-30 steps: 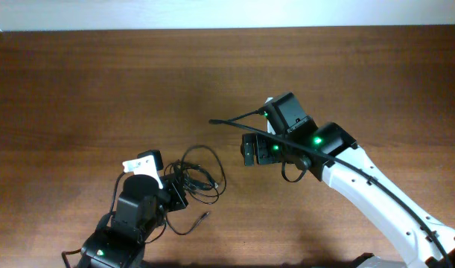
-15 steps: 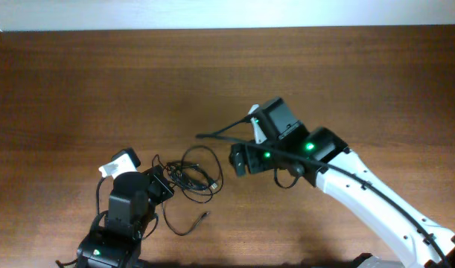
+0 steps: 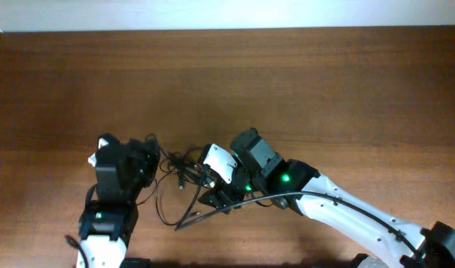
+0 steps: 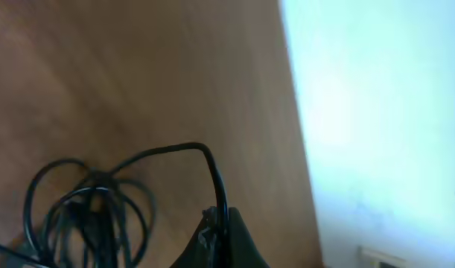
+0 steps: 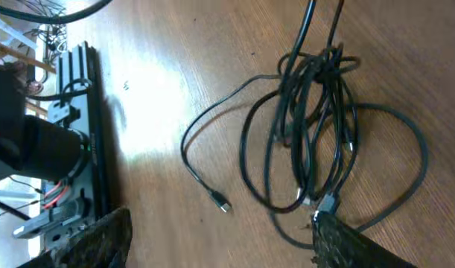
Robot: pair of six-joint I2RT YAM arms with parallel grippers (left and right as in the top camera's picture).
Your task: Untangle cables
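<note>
The cables are thin black cords knotted in a bundle on the wooden table, between the two arms. My left gripper is shut on one cable strand that arcs from the jaws back to the bundle. My right gripper is open wide and hovers over the near side of the bundle; its fingers hold nothing. One finger is close to a metal plug at the bundle's edge. A loose plug end lies between the fingers.
A long loose strand trails toward the front edge. The table's far edge and a pale wall lie beyond the left gripper. A black stand with wires is beside the table.
My left gripper has moved toward the far side and slightly left, pulling a strand out of the bundle. My right arm has swung down and left from the table's middle to over the bundle.
</note>
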